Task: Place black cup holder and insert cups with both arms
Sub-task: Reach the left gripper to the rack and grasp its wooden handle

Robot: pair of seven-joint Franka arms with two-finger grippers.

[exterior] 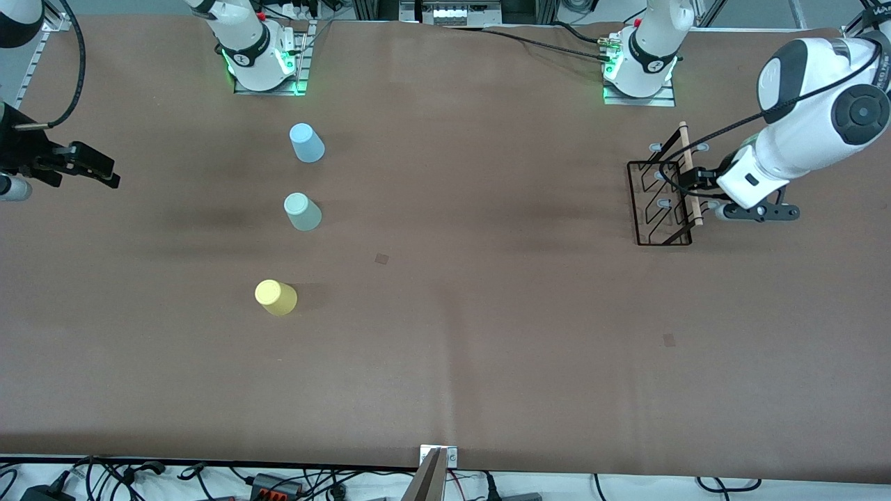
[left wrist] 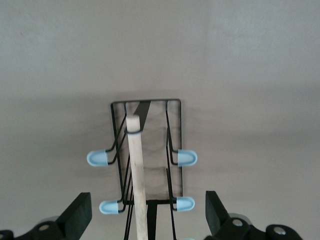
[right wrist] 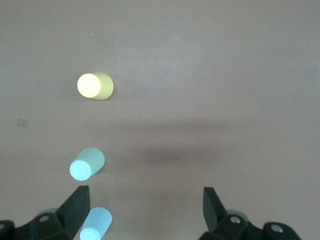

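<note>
Front view, nearest first: the yellow cup [exterior: 276, 297] stands upturned on the brown table [exterior: 487, 348]; the mint green cup [exterior: 302, 212] stands farther from the camera, and the light blue cup [exterior: 306, 142] farther again. All three lie toward the right arm's end, well apart from each other.

The black cup holder [exterior: 663, 202] stands upright toward the left arm's end, level with the two paler cups.

The left gripper [left wrist: 145, 212] is at the holder. Its fingers are spread to either side of the wooden rod handle [left wrist: 136, 170], touching neither side.

The right gripper [right wrist: 145, 210] waits above the table edge at the right arm's end, fingers spread and empty.

Risks, as a judgement:
- The rod sits off-centre between the fingers. Closing may push the light wire holder sideways or tip it.
- A grip near the rod's end may let the holder swing when lifted.
- The blue-capped pegs [left wrist: 186, 157] may catch on the fingers.

No legible brand or label is visible
</note>
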